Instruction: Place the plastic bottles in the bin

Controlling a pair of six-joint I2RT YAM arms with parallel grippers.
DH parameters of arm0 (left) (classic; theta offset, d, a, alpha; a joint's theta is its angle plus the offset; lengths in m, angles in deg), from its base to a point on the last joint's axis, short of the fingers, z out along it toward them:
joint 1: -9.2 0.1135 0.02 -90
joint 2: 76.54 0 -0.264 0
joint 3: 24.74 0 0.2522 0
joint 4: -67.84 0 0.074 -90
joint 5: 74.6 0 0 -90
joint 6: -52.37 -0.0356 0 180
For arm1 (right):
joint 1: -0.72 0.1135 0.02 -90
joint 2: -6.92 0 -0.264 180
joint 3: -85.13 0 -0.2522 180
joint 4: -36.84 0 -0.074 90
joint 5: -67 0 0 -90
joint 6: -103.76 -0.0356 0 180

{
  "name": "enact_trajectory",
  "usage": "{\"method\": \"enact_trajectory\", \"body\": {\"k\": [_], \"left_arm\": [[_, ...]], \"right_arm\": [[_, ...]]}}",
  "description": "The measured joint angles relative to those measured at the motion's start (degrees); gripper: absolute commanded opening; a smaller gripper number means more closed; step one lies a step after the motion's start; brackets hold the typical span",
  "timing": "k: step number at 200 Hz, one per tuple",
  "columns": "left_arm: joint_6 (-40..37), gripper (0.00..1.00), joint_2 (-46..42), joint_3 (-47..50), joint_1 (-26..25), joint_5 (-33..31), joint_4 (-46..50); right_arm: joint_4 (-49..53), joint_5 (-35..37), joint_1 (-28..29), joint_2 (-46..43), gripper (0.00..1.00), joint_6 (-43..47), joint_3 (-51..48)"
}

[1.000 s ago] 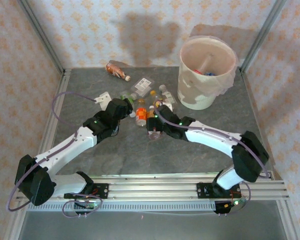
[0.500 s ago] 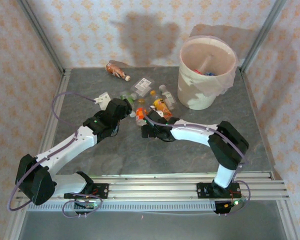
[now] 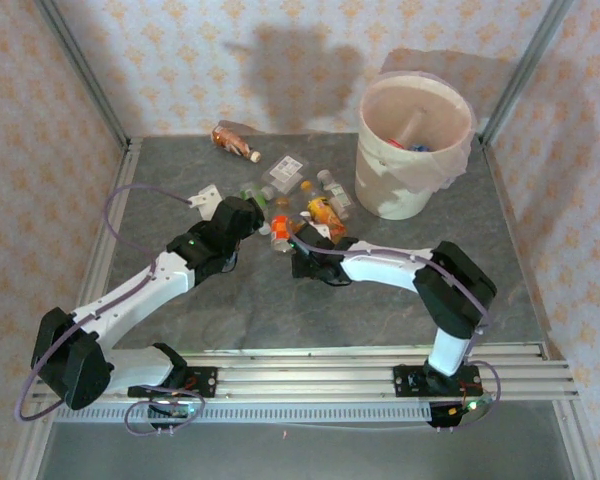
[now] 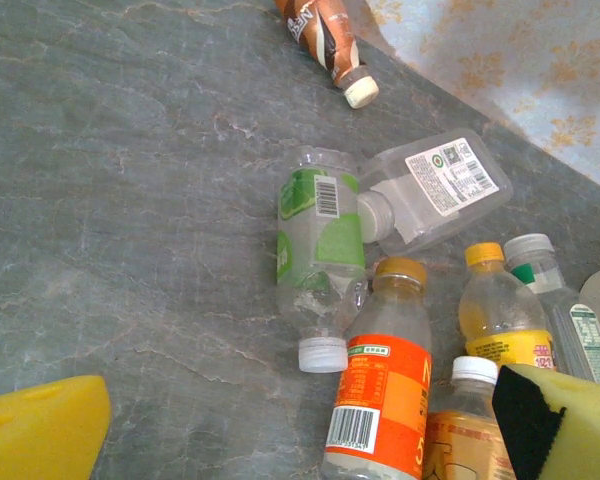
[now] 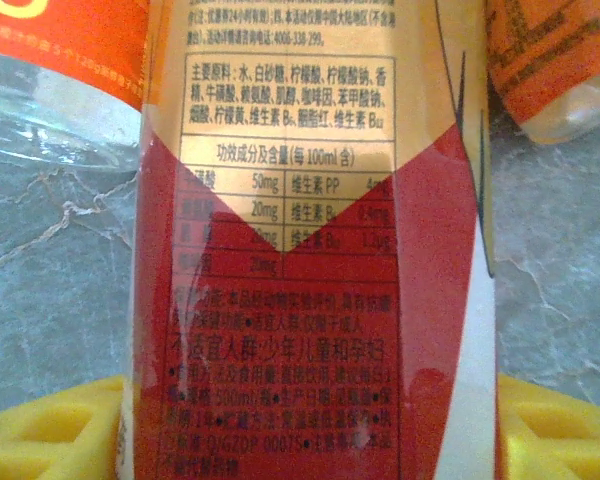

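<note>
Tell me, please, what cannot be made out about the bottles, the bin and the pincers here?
- Right wrist: the red-and-gold bottle sits so close that the frame edges cut off its cap and base; whether the yellow pads press it is unclear.
- Top external: the right pincer has its jaws hidden under its own wrist.
- Top external: the bin hides most contents behind its wall; the rest is too small.

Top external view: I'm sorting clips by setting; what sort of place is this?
Likely a staged robot test cell: orange-patterned wallpaper panels, silver metal corner posts, grey stone-look tabletop, slotted metal rail.
</note>
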Motion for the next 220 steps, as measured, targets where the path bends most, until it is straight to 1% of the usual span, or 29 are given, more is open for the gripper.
{"method": "enact_trajectory", "body": {"k": [31,52,120,146,179,220], "left_arm": [[0.07,1.00,0.92,0.00,0.00,0.81,0.00],[0.26,1.00,1.09,0.00,0.02,0.85,0.00],[0.48,1.00,1.46,-0.37,0.39,1.31,0.02],[0.48,1.00,1.46,-0.37,0.39,2.19,-0.04],[0.92,1.00,1.44,-0.37,0.39,3.39,-0.26],[-0.55,1.00,1.44,-0.37,0.68,6.69,-1.53]], "right_arm": [[0.85,-0.17,0.00,-5.20,0.50,0.09,-0.04],[1.01,-0.46,0.00,-8.61,0.47,0.63,-0.09],[1.03,-1.46,-0.02,-17.55,0.44,5.07,0.37],[0.52,-1.38,-0.72,-19.69,0.43,6.84,2.58],[-1.60,-1.42,-3.30,-21.27,0.42,9.81,6.10],[-2.10,-5.22,-8.20,-21.27,0.42,18.12,15.98]]}}
